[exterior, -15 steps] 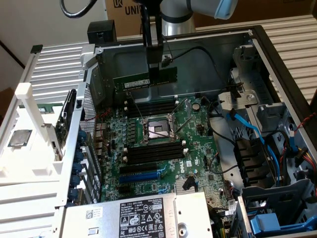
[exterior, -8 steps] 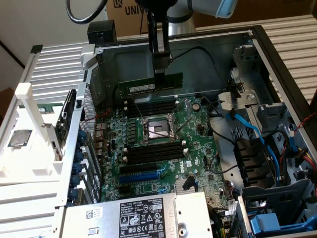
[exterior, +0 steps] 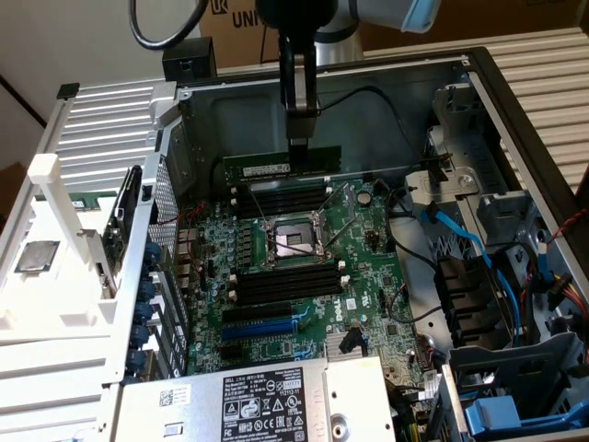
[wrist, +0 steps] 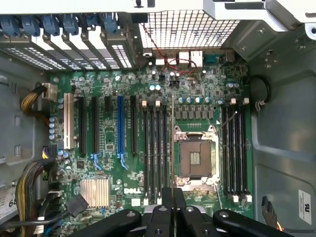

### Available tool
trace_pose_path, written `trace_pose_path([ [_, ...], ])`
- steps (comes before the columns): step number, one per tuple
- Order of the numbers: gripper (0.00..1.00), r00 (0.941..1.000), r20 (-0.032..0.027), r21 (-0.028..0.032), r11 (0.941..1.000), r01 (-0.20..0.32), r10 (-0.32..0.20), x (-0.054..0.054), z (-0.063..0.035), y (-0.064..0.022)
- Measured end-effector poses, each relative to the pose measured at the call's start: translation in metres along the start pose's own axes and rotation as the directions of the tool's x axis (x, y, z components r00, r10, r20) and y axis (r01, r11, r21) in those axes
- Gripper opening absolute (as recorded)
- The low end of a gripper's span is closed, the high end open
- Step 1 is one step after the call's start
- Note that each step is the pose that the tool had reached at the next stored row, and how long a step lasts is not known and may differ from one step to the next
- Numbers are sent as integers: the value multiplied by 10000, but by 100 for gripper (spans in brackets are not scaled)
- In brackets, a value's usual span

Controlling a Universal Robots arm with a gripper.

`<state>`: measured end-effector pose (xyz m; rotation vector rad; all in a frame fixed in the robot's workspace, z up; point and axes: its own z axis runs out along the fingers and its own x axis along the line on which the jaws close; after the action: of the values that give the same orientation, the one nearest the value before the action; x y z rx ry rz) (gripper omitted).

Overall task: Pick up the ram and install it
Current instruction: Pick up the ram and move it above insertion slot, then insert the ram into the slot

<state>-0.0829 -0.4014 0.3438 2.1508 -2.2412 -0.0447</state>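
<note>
Exterior view: the ram (exterior: 267, 166) is a long, thin green stick with a pale label strip along it. It stands on its long edge, held up just over the back slots (exterior: 281, 198) of the board (exterior: 368, 267), and it runs the same way as they do. I cannot tell if its low edge touches a slot. The hand (exterior: 303, 145) pinches the ram from above, on the top edge near the middle. I think the ram is light and stiff, but it could crack if it is bent or pushed in crooked. Its small parts should not be squeezed, so the bare top edge looks like the good place to hold it. It looks flat and smooth, so a loose hold could let it slip or tip. Next to the back slots sits the square socket (exterior: 293, 241), then the front slots (exterior: 285, 281), then a blue slot (exterior: 267, 327). All of this lies inside the open case (exterior: 258, 110).
</note>
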Motion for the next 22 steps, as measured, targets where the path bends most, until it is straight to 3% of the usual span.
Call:
trace_pose_path([
  [2,12,10000,2,-22,10000,1,-1,-2,2,-55],
  [22,12,10000,-1,-25,10000,0,0,-2,1,-56],
])
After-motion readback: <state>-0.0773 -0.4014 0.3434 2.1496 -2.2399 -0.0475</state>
